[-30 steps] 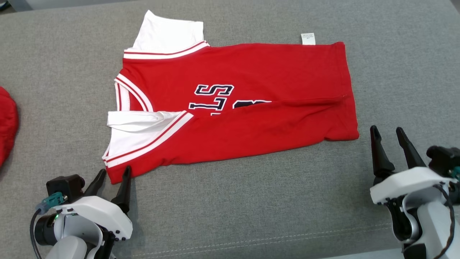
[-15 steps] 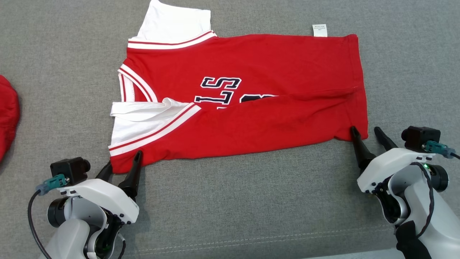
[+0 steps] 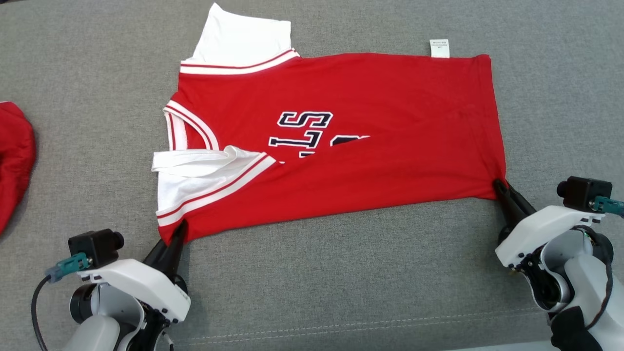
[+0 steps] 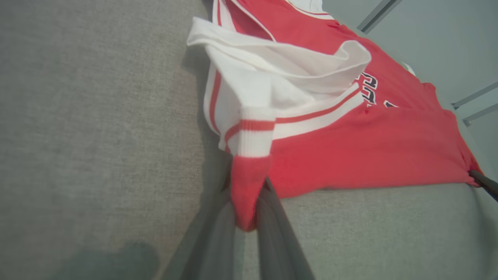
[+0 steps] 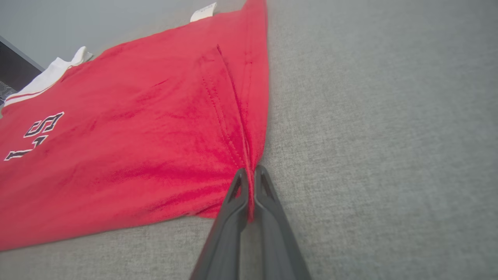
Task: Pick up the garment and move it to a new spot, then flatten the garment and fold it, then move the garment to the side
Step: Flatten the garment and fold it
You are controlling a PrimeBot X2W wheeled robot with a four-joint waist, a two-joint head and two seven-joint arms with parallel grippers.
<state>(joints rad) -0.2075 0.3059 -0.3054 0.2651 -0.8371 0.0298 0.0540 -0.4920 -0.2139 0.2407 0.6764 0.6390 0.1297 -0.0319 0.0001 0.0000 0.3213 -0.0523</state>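
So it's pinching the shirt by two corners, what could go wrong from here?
1. The left gripper and right gripper each hold only a small tip of the shirt, so a corner might slip out on lifting.
2. The white sleeve lies bunched over the front and may stay crumpled inside a fold.
3. Another red cloth lies at the left, possibly in the way.

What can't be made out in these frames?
Head view: the lower part of the jersey lettering is covered by the folded-over near side.
Head view: the print on the tag is too small to read.
Head view: the red cloth is cut off by the left edge.
Left wrist view: the left fingers are blurred, close to the lens.
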